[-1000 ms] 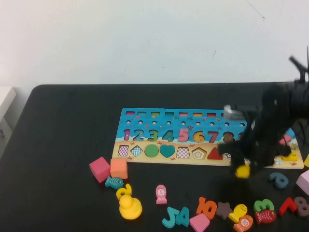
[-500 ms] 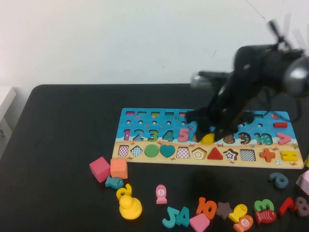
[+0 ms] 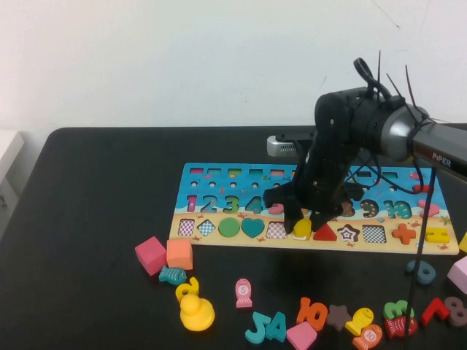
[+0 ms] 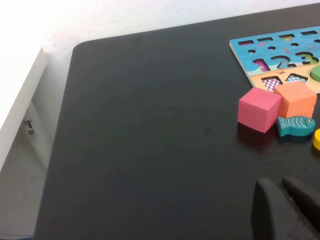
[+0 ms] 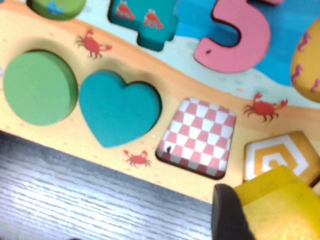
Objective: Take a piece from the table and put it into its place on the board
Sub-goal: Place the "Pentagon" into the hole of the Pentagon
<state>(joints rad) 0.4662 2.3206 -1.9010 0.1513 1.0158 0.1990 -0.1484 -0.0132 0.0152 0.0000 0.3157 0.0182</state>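
The long board [image 3: 219, 179] lies on the black table [image 3: 95, 189]. My right gripper [image 3: 302, 227] hangs over the board's sandy strip, shut on the piece [image 3: 302, 229], a small yellow pentagon block. In the right wrist view the piece [image 5: 282, 205] sits beside one dark fingertip [image 5: 227, 215], partly over its place [image 5: 277, 155], the pale pentagon cut-out with nested outlines; that cut-out's far half still shows. Next to it are a checkered square cut-out [image 5: 197, 136], a teal heart [image 5: 117, 107] and a green circle [image 5: 39, 86]. My left gripper [image 4: 282, 202] is held high over bare table, fingers together, holding nothing.
A pink cube [image 3: 150, 254], an orange cube [image 3: 179, 253] and a teal fish [image 3: 173, 275] lie left of the board's front edge. A yellow duck [image 3: 196, 313], a pink pentagon [image 3: 301, 335], and loose numbers and fish are scattered along the table's front.
The right arm carried the yellow piece from the table's right side leftward across the board, then lowered it over the pentagon cut-out. Nothing else moved.
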